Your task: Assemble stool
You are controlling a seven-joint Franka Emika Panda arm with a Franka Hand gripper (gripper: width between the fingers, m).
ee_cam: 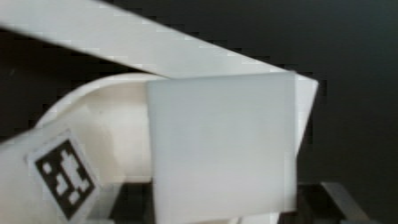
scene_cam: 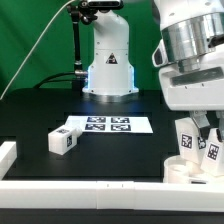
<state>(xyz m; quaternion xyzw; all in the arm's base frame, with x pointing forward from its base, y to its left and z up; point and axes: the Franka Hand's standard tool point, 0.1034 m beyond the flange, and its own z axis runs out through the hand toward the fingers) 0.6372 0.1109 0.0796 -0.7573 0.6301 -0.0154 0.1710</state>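
Observation:
My gripper (scene_cam: 200,132) is at the exterior view's right, shut on a chunky white stool leg (scene_cam: 187,140) held upright over the round white seat disc (scene_cam: 190,170). I cannot tell whether the leg touches the disc. A second tagged white part (scene_cam: 212,151) shows just left of the fingers. In the wrist view the held leg (ee_cam: 222,135) fills the space between my gripper's (ee_cam: 222,208) dark fingers (ee_cam: 334,200), with another tagged leg (ee_cam: 68,172) beside it. Another loose leg (scene_cam: 62,141) lies on the black table at the left.
The marker board (scene_cam: 105,125) lies flat at the table's middle, in front of the arm's base (scene_cam: 108,70). A long white border rail (scene_cam: 80,190) runs along the front edge and a white block (scene_cam: 7,154) sits at the left; a rail (ee_cam: 169,45) also crosses the wrist view.

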